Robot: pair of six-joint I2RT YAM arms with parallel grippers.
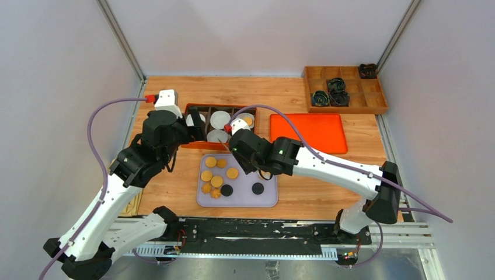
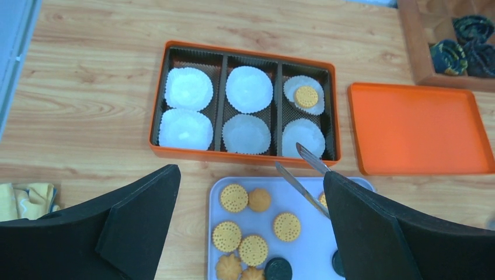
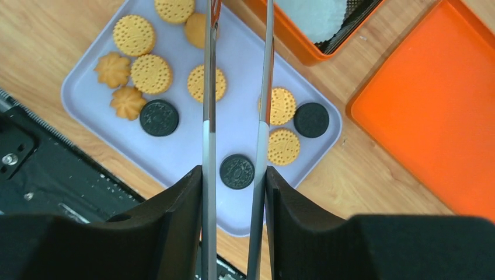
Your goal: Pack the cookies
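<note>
Left wrist view: the left gripper (image 2: 248,175) stands fully spread and holds nothing, its two black fingers (image 2: 140,216) hanging apart high above the table (image 2: 87,87). Between them lies an orange box (image 2: 233,157) with three compartments, each holding two white paper cups (image 2: 249,88). One golden cookie (image 2: 306,96) sits in the far cup of the right compartment; the other five cups hold nothing. The remaining cookies (image 2: 233,197) lie on a lavender tray (image 2: 309,251) just in front of the box. A pair of metal tongs (image 2: 303,189) reaches in from the right, its tips parted and bare, near the tray's far edge and the box's near wall. An orange lid (image 2: 420,128) lies flat to the right of the box, and a yellow cloth (image 2: 26,195) shows at the left edge. Right wrist view: the right gripper (image 3: 233,172) is clamped on the tongs, one finger pressed against each arm. The two arms run apart and leave the frame at the top, so the tips are not seen here. Twelve cookies are counted on the tray: seven golden rounds, two flower-shaped and three black, one black piece directly between the fingers. Top external view: both wrists hang over the box and tray, and a wooden organiser (image 1: 350,109) holding dark items stands at the far right corner.
</note>
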